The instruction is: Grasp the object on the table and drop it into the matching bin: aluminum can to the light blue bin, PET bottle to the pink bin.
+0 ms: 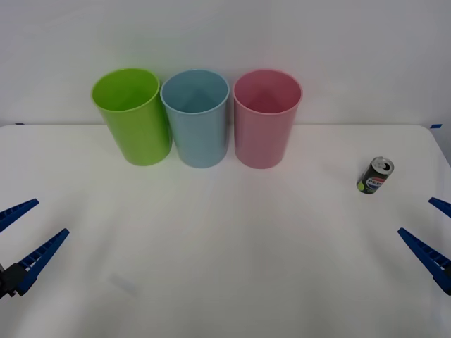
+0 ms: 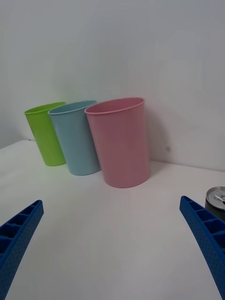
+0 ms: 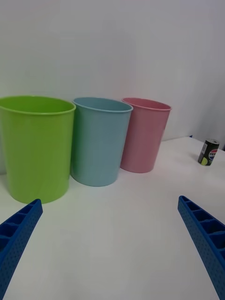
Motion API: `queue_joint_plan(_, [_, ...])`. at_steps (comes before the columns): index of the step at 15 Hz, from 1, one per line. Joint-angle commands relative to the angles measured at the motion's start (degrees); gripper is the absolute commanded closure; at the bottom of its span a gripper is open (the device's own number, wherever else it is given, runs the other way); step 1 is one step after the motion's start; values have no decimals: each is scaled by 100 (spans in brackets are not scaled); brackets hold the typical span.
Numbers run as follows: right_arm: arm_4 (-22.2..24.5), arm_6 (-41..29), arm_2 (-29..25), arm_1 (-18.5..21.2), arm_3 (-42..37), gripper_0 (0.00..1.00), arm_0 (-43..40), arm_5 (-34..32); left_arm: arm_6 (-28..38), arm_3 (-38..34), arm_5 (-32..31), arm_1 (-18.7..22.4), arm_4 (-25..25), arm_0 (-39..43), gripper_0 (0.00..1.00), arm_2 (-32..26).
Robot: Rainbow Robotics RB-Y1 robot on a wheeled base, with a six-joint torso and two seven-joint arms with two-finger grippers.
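I saw the can (image 1: pixel 375 176) standing up on the table (image 1: pixel 225 282), at about eleven o'clock from my right gripper (image 1: pixel 431 236), much nearer than my left gripper (image 1: pixel 27 236). Both had fingers spread wide, holding nothing.

Three bins stand in a row at the far side of the desk (image 1: pixel 225 282), close against the wall. The left bin (image 1: pixel 132 116) and the middle bin (image 1: pixel 197 118) stand just beside each other, and the right bin (image 1: pixel 266 118) stands just beside the middle one. A can (image 1: pixel 375 175) stands on the desk well apart to the right of the row and nearer the front. The left claw (image 1: pixel 21 236) hangs over the near left edge, the right claw (image 1: pixel 433 232) over the near right edge, in front of the can.
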State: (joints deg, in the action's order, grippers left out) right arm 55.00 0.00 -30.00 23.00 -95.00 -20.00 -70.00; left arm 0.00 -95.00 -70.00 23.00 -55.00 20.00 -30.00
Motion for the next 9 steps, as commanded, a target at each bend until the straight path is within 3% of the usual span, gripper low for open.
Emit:
queue_joint_plan(1, [-33,-9,-50,3,25,0,5,13,0,0,0,0,0,0,0,0])
queue_joint_plan(5, [-569,18,196,354,-71,0,-303,259,0,0,0,0,0,0,0,0])
queue_joint_plan(9, [-587,149,152,398,52,0,-435,364,0,0,0,0,0,0,0,0])
